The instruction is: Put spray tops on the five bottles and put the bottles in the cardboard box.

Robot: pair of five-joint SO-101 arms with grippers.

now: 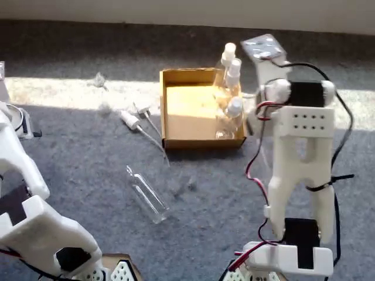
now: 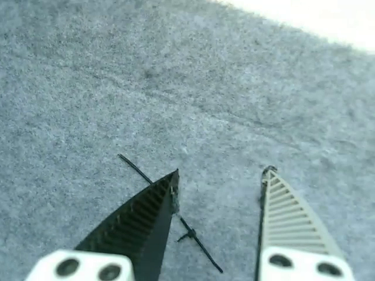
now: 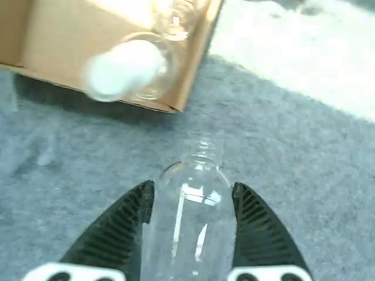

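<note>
Held bottle: a clear held bottle [image 3: 190, 234] with no top sits between the black fingers of the right end effector [image 3: 193, 196], which is clamped on its body. Its open neck points toward the near corner of the cardboard box [image 1: 193, 105]. Its base is cut off by the frame edge.
Right arm: in the high view the right arm [image 1: 299, 152] stands in front of the ground just right of the box and covers what lies there.
Box contents: three capped bottles [image 1: 229, 55] [image 1: 234, 70] [image 1: 234, 108] stand along the box's right wall. The glass is clear and hard to separate, and the white tops are the parts that read well.
Loose bottle: a loose bottle [image 1: 146, 194] lies on its side in front of the box, well apart from it. I cannot tell which end is its neck.
Spray tops: two spray tops [image 1: 130, 120] [image 1: 143, 110] lie left of the box, their thin tubes faint.
Left end effector: the left end effector [image 2: 221, 172] is partly open with nothing between its fingers, above a thin black tie [image 2: 190, 234].
Left arm: the left arm [image 1: 35, 228] is cut off at the lower left corner.
Surface: the tabletop [image 1: 88, 170] is covered in grey, carpet-like fabric.
Room: a sunlit band [image 1: 58, 91] crosses the far side behind the box.
</note>
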